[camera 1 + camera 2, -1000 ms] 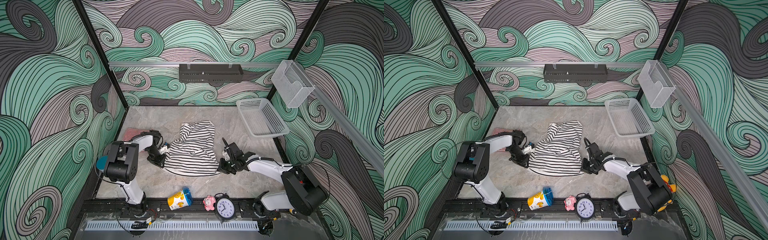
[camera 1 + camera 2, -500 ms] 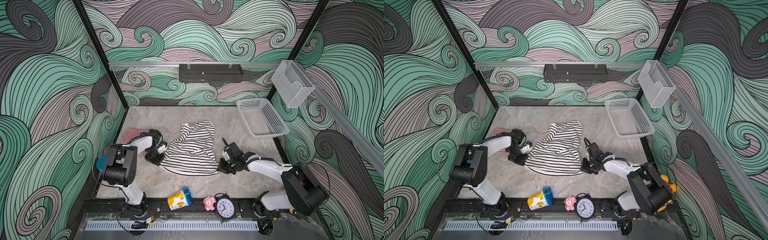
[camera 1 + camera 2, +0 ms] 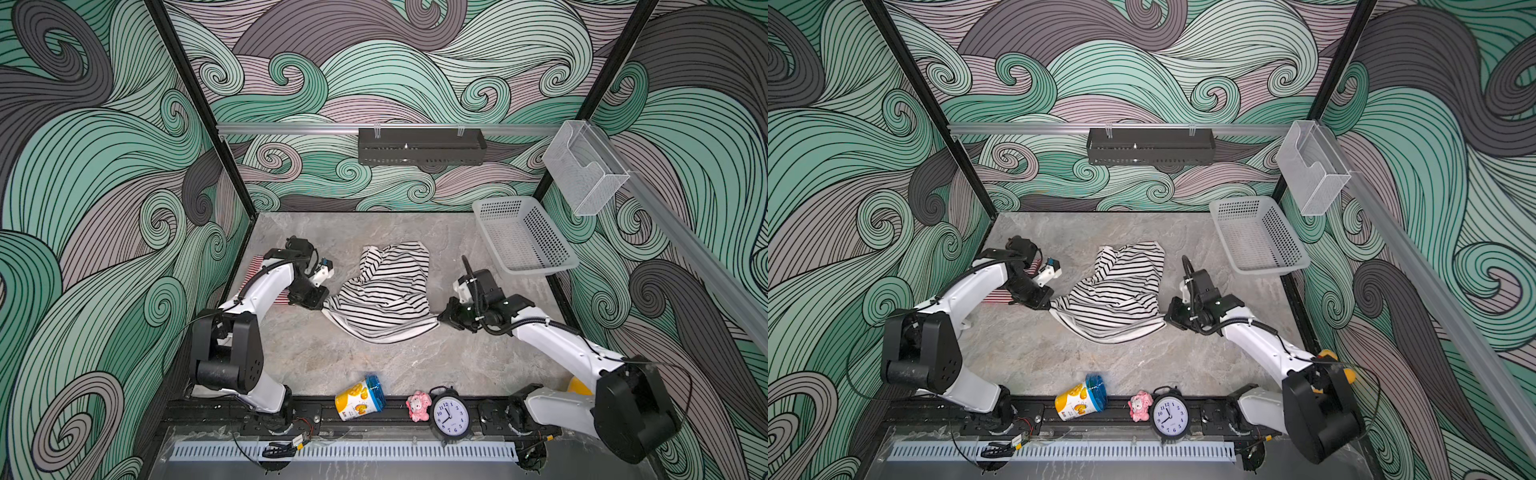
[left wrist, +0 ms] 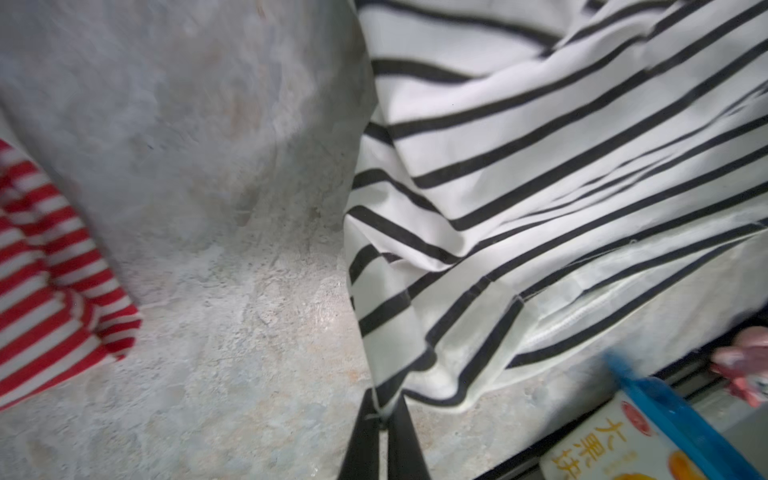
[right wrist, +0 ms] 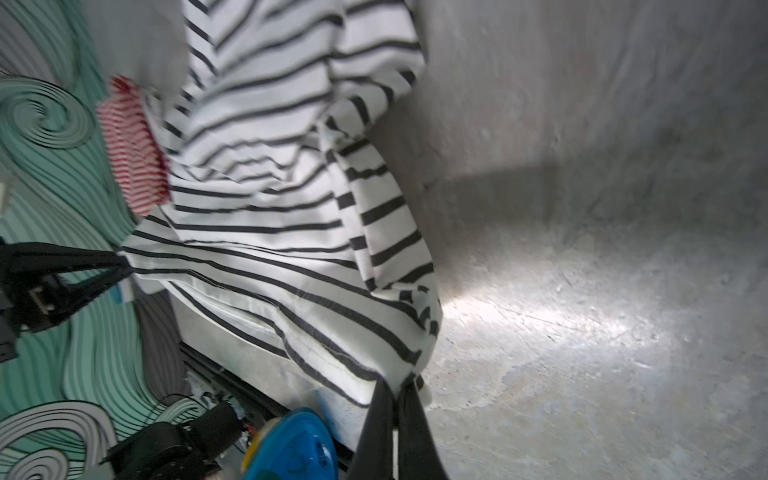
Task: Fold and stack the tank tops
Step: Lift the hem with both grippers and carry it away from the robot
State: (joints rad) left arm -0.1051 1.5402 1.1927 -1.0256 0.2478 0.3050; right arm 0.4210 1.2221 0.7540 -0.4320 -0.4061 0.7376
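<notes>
The black-and-white striped tank top [image 3: 386,291] lies rumpled near the middle of the grey marbled table [image 3: 332,361]. Its front hem is drawn out between the two claws and sags in a curve toward the front edge. The left claw [image 3: 321,305] is closed on the hem's left corner; the left wrist view shows the cloth pinched between its dark fingers [image 4: 361,436]. The right claw [image 3: 441,320] grips the opposite corner, with the fabric bunched between its fingers [image 5: 376,428]. The top's far end is crumpled toward the back wall.

The red-and-white striped tank top [image 3: 255,266] lies by the left wall, mostly hidden under the left arm, with bare table between it and the black-and-white one. A grey plastic mesh basket [image 3: 523,245] sits in the back right corner. Along the front edge a yellow cup with a blue lid [image 3: 359,397] lies on its side, near a pink plush toy [image 3: 417,406] and a black alarm clock [image 3: 451,415].
</notes>
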